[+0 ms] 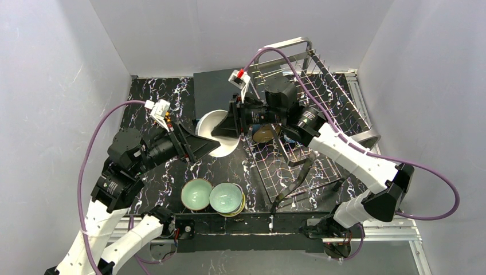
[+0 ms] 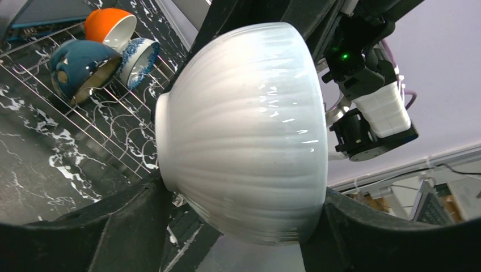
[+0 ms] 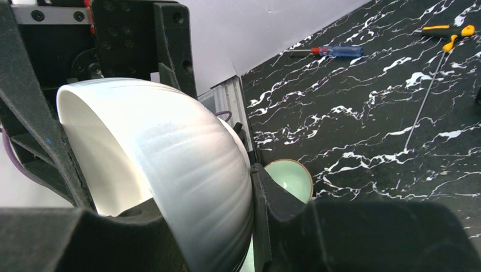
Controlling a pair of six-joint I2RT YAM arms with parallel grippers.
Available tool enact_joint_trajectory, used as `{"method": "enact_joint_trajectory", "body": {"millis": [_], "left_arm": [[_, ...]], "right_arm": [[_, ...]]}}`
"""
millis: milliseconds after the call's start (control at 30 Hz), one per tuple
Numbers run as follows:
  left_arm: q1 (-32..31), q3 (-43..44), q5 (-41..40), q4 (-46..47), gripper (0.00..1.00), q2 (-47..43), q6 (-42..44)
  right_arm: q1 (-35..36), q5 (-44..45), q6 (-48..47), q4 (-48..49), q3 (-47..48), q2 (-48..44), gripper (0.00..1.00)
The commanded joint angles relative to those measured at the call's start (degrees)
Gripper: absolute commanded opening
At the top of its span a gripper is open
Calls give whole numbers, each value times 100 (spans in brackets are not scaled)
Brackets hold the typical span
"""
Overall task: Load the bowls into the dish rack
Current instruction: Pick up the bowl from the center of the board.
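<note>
Dish rack (image 1: 338, 91) sits right of the white bowl (image 1: 213, 121), which both left hand (image 1: 202, 146) and right hand (image 1: 228, 127) clamp in the air just beside it, and we'd worry a mistimed release or opposing pull mid-handover drops or cracks it.

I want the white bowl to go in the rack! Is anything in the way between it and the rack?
Nothing loose lies between them. The white bowl hangs beside the dish rack, held by the left gripper and right gripper. But an orange bowl, a dark blue bowl and a patterned bowl already sit in its near side.
</note>
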Motion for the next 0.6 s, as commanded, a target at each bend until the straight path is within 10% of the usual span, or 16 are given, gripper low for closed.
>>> {"method": "enact_joint_trajectory", "body": {"millis": [0,200,567], "left_arm": [[16,14,78,157,47,-56,-82],[20,-90,-277,-3,0,-300,30],[19,-204,-425,-17,0,-394,132]], "right_arm": [[6,-302,-21,489,-42,-153,1],[8,-204,-51,355,63,-143,16],[9,28,-59,337,99,-278,70]]}}
